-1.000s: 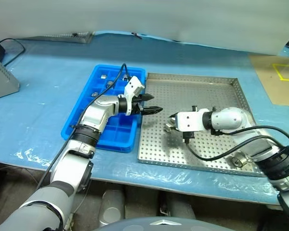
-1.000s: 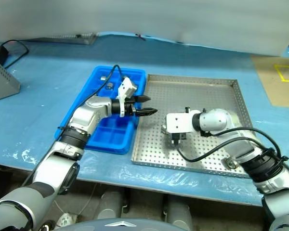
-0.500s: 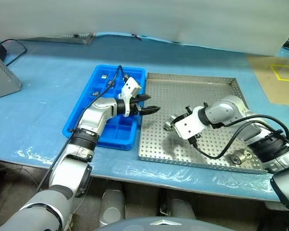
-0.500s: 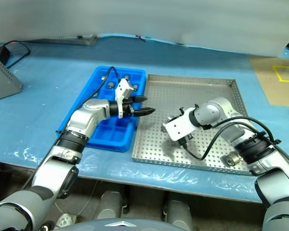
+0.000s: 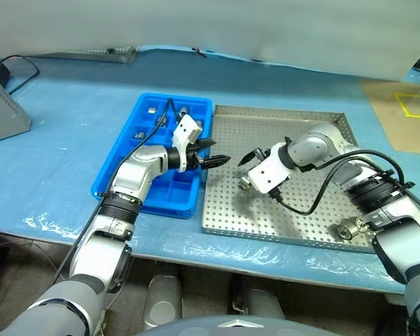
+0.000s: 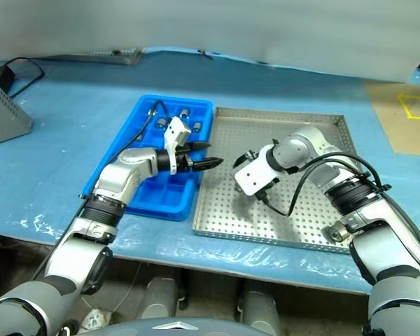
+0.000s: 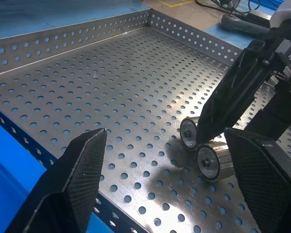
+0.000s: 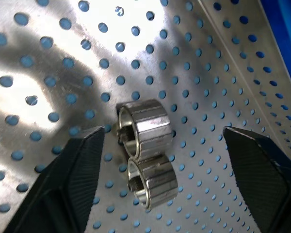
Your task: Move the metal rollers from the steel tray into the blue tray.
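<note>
- Two rollers (image 8: 148, 145) lie on their sides, touching each other, on the perforated floor of the steel tray (image 5: 315, 122), toward the side nearest the blue tray (image 5: 119, 168).
- Two more rollers (image 5: 350, 229) sit near the steel tray's front right corner, and several are already seen in the far compartments of the blue tray.
- The right end effector (image 8: 160, 160) is held just above the touching pair with its fingers spread wide and nothing gripped between them.
- The pair appears to lie between the fingers, so a closing grip would likely catch both; one roller is better singled out, with the fingers set across its ribbed barrel.
- A round, shiny barrel is judged likely to roll or slip; a squeeze centred on it would be safer.
- The left end effector (image 5: 211, 152) is held open and empty over the seam between the two trays, pointing toward the pair.
- Both trays rest side by side on a bench (image 5: 70, 105) covered in blue sheeting.
- A grey box (image 5: 3, 105) with a black cable stands at the bench's far left; a brown patch of the bench top with yellow tape (image 5: 413, 105) lies at the right.
</note>
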`<state>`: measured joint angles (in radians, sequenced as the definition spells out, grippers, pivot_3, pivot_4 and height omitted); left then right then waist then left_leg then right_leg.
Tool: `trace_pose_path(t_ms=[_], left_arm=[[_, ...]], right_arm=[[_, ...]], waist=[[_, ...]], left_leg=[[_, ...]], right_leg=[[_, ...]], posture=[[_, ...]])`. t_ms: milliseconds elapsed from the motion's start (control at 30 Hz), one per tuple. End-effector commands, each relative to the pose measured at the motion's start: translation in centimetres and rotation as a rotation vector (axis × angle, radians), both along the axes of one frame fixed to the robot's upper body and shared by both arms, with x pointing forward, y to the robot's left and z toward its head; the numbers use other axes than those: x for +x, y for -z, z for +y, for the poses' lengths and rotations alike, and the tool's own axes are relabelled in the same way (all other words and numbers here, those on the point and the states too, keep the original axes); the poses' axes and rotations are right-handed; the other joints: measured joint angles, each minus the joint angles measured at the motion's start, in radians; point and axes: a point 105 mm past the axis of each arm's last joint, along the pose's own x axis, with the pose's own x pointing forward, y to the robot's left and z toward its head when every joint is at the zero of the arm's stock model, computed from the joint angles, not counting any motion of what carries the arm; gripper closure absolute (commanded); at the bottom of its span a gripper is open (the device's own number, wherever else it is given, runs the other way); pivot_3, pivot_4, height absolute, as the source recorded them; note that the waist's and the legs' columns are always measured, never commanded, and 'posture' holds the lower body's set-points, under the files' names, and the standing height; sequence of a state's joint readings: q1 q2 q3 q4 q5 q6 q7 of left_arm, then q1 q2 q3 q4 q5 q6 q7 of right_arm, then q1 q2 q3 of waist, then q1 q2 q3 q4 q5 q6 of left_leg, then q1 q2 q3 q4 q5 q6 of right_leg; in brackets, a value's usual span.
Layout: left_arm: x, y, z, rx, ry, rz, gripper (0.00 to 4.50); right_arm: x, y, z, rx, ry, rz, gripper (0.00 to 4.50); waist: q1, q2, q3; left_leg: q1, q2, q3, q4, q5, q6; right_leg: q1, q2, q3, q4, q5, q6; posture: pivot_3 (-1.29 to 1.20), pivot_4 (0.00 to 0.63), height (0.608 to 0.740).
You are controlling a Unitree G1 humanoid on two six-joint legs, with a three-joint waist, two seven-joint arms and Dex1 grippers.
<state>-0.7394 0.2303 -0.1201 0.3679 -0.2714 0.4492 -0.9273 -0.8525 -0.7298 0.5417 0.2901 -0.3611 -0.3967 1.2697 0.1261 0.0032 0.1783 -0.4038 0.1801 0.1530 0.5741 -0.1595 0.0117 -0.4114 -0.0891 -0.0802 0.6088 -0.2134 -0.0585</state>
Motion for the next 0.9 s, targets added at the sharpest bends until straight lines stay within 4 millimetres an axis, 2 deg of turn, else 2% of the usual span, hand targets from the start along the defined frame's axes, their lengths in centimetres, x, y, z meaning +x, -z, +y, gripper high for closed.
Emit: trace_pose_path(t_ms=[33, 133, 267, 367, 500, 633, 767, 900], left_arm=[[0.0, -1.2, 0.0, -0.021, -0.001, -0.041, 0.43], [-0.1, -1.2, -0.1, -0.019, 0.001, -0.041, 0.43], [-0.2, -0.8, -0.1, -0.012, 0.000, -0.036, 0.43], [-0.3, -0.8, 0.0, -0.014, 0.000, -0.031, 0.43], [0.0, -0.6, 0.1, -0.011, -0.008, -0.026, 0.43], [0.1, -0.4, 0.1, -0.007, -0.010, -0.019, 0.43], [0.1, -0.3, 0.0, -0.008, -0.006, -0.016, 0.43], [0.1, -0.3, 0.0, -0.009, -0.006, -0.013, 0.43]], right_arm=[[1.1, -0.5, 0.1, -0.017, 0.001, -0.052, 0.50], [1.4, 0.0, -0.3, -0.028, 0.015, -0.043, 0.50], [0.8, 1.3, -0.8, -0.050, 0.009, -0.005, 0.50], [0.3, 1.3, -0.6, -0.050, -0.011, 0.006, 1.06], [0.2, 0.9, 0.0, -0.030, -0.022, -0.004, 2.39], [0.1, 0.7, 0.7, -0.015, -0.033, 0.000, 2.39], [0.1, 0.9, 0.3, -0.035, -0.032, 0.001, 3.22], [0.1, 0.9, 0.0, -0.032, -0.015, 0.002, 3.23]], waist=[[0.000, 0.000, 0.000], [0.000, 0.000, 0.000], [0.000, 0.000, 0.000], [0.000, 0.000, 0.000], [0.000, 0.000, 0.000], [-0.001, 0.000, 0.000], [-0.001, 0.000, 0.000], [-0.001, 0.000, 0.000]], left_leg=[[0.000, 0.000, 0.000, 0.001, 0.000, 0.000], [0.000, 0.000, 0.000, 0.001, 0.000, 0.000], [0.000, 0.000, 0.000, 0.001, 0.000, 0.000], [0.000, 0.000, 0.000, 0.001, 0.000, 0.000], [0.000, 0.000, 0.000, 0.001, 0.000, 0.000], [0.000, 0.000, 0.000, 0.001, 0.000, 0.000], [0.000, 0.000, 0.000, 0.001, 0.000, 0.000], [0.000, 0.000, 0.000, 0.001, 0.000, 0.000]], right_leg=[[0.000, 0.000, 0.000, 0.000, 0.000, 0.000], [0.000, 0.000, 0.000, 0.001, 0.000, 0.000], [0.000, 0.000, 0.000, 0.001, 0.000, 0.000], [0.000, 0.000, 0.000, 0.001, 0.000, 0.000], [0.000, 0.000, 0.000, 0.001, 0.000, 0.000], [0.000, 0.000, 0.000, 0.001, 0.000, 0.000], [0.000, 0.000, 0.000, 0.001, 0.000, 0.000], [0.000, 0.000, 0.000, 0.001, 0.000, 0.000]], posture=[[0.18, 0.150, 0.740], [0.18, 0.150, 0.740], [0.18, 0.150, 0.740], [0.18, 0.150, 0.740], [0.18, 0.150, 0.740], [0.18, 0.150, 0.740], [0.17, 0.150, 0.740], [0.17, 0.150, 0.740]])
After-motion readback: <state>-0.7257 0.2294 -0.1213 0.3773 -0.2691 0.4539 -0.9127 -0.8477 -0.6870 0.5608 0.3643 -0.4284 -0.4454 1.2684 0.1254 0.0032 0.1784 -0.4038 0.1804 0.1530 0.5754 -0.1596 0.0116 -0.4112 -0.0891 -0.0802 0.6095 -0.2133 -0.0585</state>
